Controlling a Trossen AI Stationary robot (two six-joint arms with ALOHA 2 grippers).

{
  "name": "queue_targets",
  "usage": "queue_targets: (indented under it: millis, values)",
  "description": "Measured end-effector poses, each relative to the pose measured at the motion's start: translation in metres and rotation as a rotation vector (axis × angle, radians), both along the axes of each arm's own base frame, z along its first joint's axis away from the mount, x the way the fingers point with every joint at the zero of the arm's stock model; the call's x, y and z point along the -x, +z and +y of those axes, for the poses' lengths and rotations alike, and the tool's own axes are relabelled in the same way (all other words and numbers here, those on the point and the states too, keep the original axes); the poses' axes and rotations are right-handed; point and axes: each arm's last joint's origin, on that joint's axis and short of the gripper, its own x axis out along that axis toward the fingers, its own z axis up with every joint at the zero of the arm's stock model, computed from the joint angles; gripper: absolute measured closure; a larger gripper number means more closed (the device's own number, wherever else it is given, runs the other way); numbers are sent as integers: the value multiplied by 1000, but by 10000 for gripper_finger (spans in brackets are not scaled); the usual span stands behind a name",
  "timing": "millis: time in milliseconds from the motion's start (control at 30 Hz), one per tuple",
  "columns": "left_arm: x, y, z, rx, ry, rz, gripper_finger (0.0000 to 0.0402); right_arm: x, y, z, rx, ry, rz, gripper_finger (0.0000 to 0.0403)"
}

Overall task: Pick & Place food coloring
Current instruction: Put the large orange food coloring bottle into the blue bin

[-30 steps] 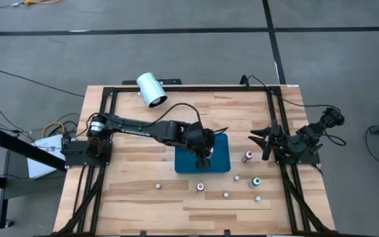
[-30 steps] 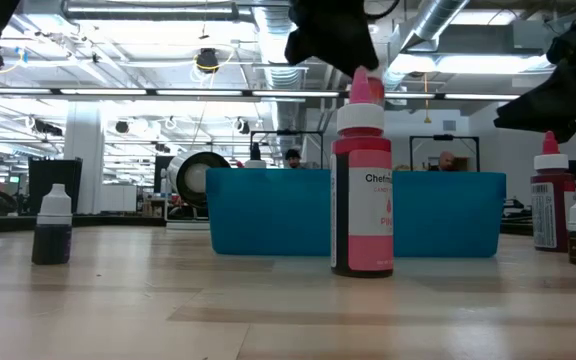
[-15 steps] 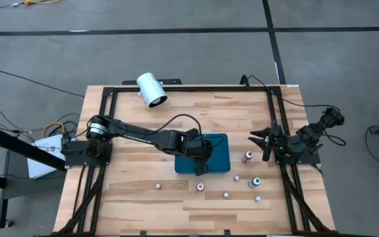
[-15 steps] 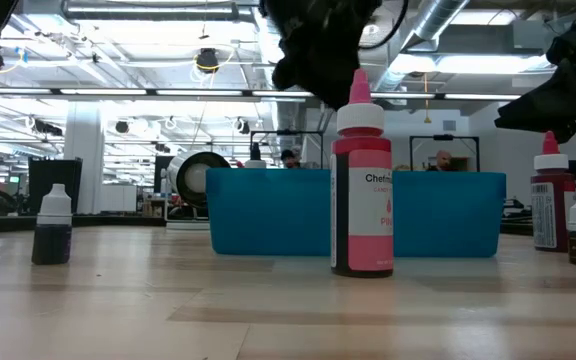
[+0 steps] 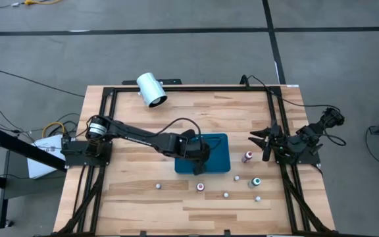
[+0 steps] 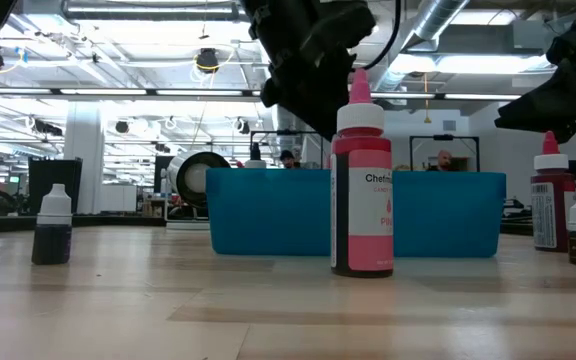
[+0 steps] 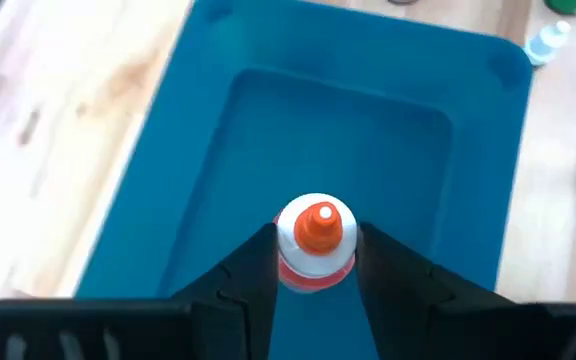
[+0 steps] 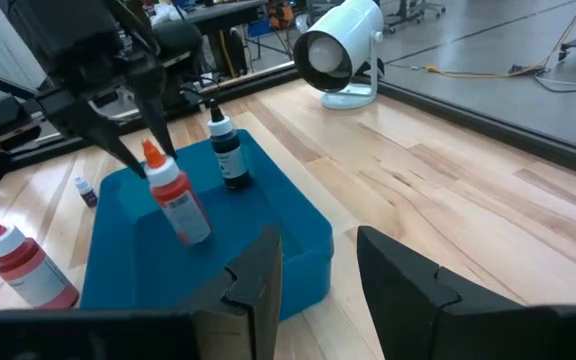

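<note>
Left gripper (image 7: 314,262) sits over the teal tray (image 5: 219,161), its fingers (image 7: 243,275) either side of an orange-capped bottle (image 7: 314,240). In the right wrist view that bottle (image 8: 173,200) leans inside the tray (image 8: 298,225) with the finger tips up at its cap. Can't tell if the fingers press it or have let go.

A dark bottle with a white cap (image 8: 227,152) stands upright in the tray too.

Other small bottles are on the table (image 5: 143,191) by the tray's front edge: a pink one (image 6: 362,180), a green-capped one (image 5: 256,181), a few more well apart.

Right gripper (image 5: 263,141) waits at the right side of the table, fingers a little apart, holding nothing.
</note>
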Motion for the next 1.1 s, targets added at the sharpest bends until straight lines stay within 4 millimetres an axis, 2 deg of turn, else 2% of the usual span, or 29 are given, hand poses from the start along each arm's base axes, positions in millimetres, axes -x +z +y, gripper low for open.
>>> queue_targets:
  millis: [433, 767, 933, 1100]
  values:
    - [3, 0, -3, -90, 49, 6, 285, 0, 0, 0, 0, 0, 0, 282]
    - [4, -1, 13, -142, 107, 36, 285, 0, 0, 0, 0, -1, 0, 282]
    - [12, -19, 19, -139, 136, 67, 285, 0, 0, 0, 0, -1, -1, 282]
    - [16, -27, 21, -133, 168, 31, 285, 0, 0, 0, 1, -1, 0, 282]
